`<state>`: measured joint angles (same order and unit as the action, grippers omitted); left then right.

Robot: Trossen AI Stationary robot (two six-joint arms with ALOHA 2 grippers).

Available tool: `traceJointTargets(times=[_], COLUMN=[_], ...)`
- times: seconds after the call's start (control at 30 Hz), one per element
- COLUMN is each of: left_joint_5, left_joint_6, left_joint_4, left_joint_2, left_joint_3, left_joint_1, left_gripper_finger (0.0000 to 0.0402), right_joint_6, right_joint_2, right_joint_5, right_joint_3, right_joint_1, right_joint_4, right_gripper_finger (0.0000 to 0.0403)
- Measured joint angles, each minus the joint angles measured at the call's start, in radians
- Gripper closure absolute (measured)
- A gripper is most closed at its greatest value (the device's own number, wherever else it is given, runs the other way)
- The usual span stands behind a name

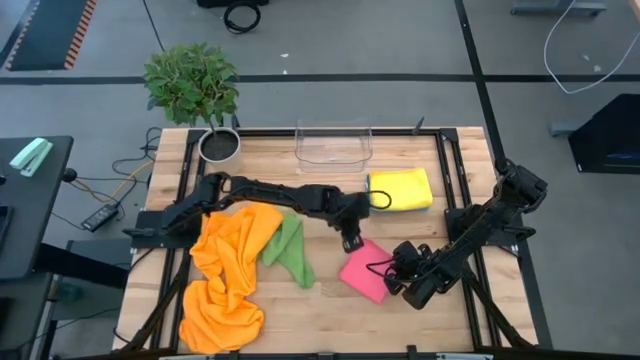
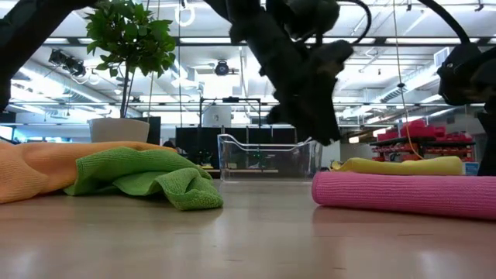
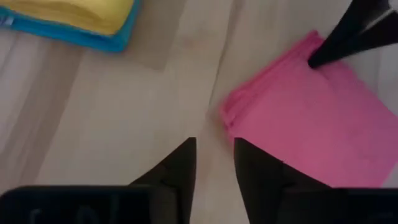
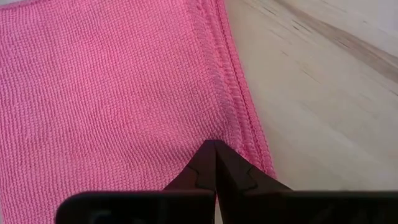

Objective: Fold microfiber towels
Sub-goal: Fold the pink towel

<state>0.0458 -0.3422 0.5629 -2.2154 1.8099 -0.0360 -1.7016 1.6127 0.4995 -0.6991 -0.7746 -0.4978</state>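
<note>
My right gripper (image 4: 216,163), fingers pressed together, rests on the near right edge of the folded pink towel (image 1: 364,271). My left gripper (image 3: 214,163), fingers slightly parted and empty, hangs over its far corner. Beyond lies the yellow towel (image 1: 402,188).

Folded pink towel (image 1: 364,272) lies flat; green and orange ones crumpled.

Pink towel (image 1: 363,270), lower centre of frame: solid pink, fine woven texture, no pattern. Yellow towel (image 1: 403,188), upper right: plain yellow over a blue towel (image 3: 93,38). Green towel (image 1: 288,250), centre left: plain green. Orange towels (image 1: 228,275), lower left: plain orange. Table (image 1: 320,310): pale wood grain.
</note>
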Motion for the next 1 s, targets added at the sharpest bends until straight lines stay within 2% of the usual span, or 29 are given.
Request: traceJointTargets(times=[0.23, 0.4, 0.53, 0.83, 1.0], left_joint_5=[0.017, -0.075, -0.164, -0.163, -0.147], left_joint_6=[0.039, 0.039, 0.039, 0.034, 0.066], left_joint_4=[0.027, -0.034, -0.051, -0.045, -0.021], left_joint_2=[-0.002, -0.002, -0.064, -0.135, -0.13], left_joint_3=[-0.002, -0.002, -0.002, 0.003, 0.002], left_joint_1=[-0.146, -0.25, -0.302, -0.281, -0.231], left_gripper_finger=[0.0279, 0.0298, 0.0322, 0.0392, 0.0383], right_joint_6=[-0.005, -0.006, -0.006, -0.047, -0.091], right_joint_2=[0.0, 0.0, 0.0, 0.0, 0.0], right_joint_5=[-0.014, -0.019, -0.027, -0.034, -0.066], right_joint_3=[0.0, 0.0, -0.01, -0.012, -0.012], right_joint_1=[0.0, 0.0, 0.0, 0.0, -0.024], right_joint_4=[0.001, 0.001, -0.001, -0.003, 0.046], right_gripper_finger=[0.0399, 0.0399, 0.0399, 0.04, 0.04])
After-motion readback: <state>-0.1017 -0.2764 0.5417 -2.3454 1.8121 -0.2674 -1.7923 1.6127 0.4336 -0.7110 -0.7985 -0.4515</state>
